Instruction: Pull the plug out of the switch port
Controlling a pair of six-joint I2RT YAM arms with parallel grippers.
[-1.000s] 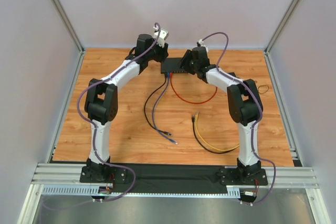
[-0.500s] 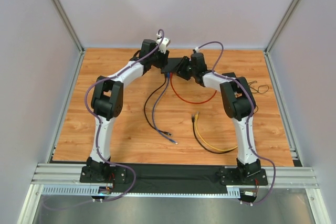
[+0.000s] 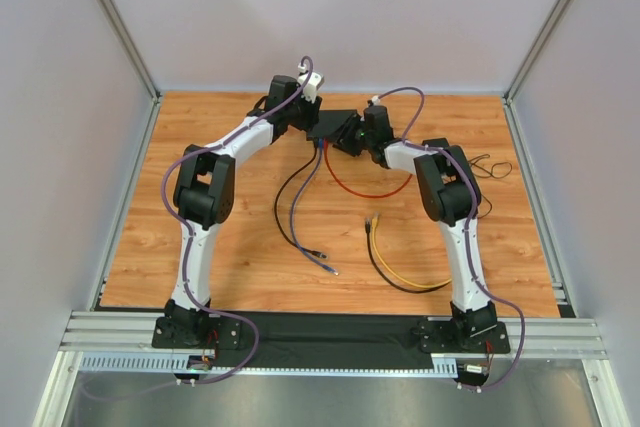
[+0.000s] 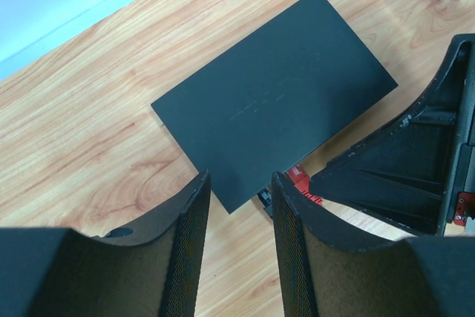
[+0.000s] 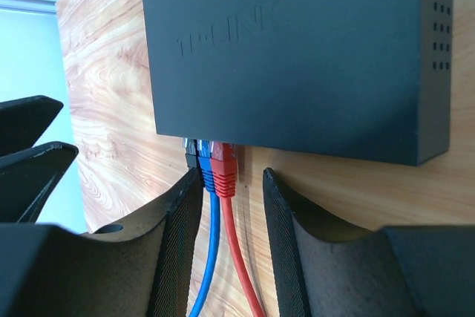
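Right two-finger pincer [image 5: 231, 174]: jaws apart, straddling the red plug [image 5: 223, 165] seated in the flat black rectangular switch [image 5: 297, 50]. One pad [image 5: 174, 243] sits just beside the neighbouring blue plug [image 5: 208, 177]; a gap shows at the other pad (not clamped). Left pincer [image 4: 239, 177]: jaws part-way apart across the switch's 6 o'clock corner; grip or mere contact, cannot tell. Switch lies flat at 12 o'clock on the wooden table [image 3: 250, 247], between both pincers.

Flat black switch [image 5: 297, 57] lies on the table [image 5: 104, 72], red plug [image 5: 223, 165], blue plug [image 5: 207, 174] and black plug [image 5: 191, 155] seated in adjacent ports
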